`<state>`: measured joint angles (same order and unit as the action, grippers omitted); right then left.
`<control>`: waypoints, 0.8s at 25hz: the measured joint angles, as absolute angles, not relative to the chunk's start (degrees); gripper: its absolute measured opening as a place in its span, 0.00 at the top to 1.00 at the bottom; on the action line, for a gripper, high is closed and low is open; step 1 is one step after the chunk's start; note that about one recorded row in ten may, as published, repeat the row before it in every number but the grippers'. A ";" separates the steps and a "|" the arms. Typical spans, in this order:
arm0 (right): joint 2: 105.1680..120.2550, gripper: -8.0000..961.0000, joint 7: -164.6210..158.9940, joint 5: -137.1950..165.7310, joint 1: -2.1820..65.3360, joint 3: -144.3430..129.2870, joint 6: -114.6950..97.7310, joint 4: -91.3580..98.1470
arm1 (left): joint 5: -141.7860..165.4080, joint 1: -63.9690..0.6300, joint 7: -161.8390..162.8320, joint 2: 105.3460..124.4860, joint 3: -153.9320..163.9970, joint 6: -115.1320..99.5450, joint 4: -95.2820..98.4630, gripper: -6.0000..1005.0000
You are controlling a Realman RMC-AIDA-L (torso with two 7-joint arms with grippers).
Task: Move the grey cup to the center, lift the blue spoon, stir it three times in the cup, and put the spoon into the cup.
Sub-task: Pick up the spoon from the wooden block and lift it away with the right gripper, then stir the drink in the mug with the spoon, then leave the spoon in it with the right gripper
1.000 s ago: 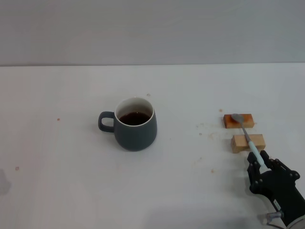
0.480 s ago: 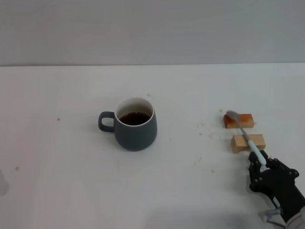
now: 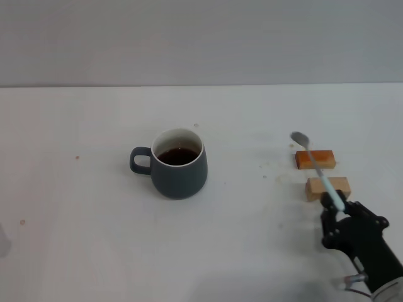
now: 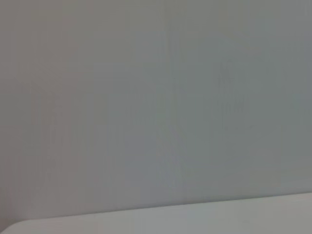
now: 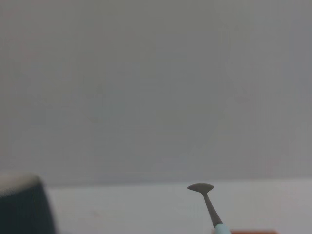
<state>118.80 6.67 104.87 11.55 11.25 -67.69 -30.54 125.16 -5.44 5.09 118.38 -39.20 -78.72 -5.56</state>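
The grey cup [image 3: 179, 163] stands mid-table with dark liquid inside and its handle pointing left. It shows as a dark blur in the right wrist view [image 5: 22, 207]. My right gripper [image 3: 335, 209] at the front right is shut on the blue spoon [image 3: 316, 167] by the handle end. The spoon is lifted off the wooden blocks, its grey bowl up and toward the back. The spoon's bowl shows in the right wrist view [image 5: 201, 187]. My left gripper is out of view.
Two small wooden blocks lie at the right: an orange-brown one [image 3: 315, 159] and a pale one [image 3: 328, 187] just in front of it. Small specks dot the white table [image 3: 88, 207]. A grey wall stands behind.
My right gripper has lifted the spoon off the blocks and moved slightly left. The spoon's bowl has risen and tilted up. The cup has not moved.
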 joint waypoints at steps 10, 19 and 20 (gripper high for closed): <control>109.80 0.83 21.53 105.83 11.66 12.05 -65.58 -55.81 | 125.16 -5.50 5.09 118.43 -39.20 -78.54 -5.62 1.00; 102.22 0.83 31.97 106.18 14.64 21.16 -44.84 -77.23 | 125.06 -5.61 5.09 118.37 -39.20 -78.33 -5.32 1.00; 102.10 0.83 33.77 106.18 14.16 23.91 -39.98 -79.66 | 125.05 -5.63 5.09 118.36 -39.19 -78.30 -5.33 1.00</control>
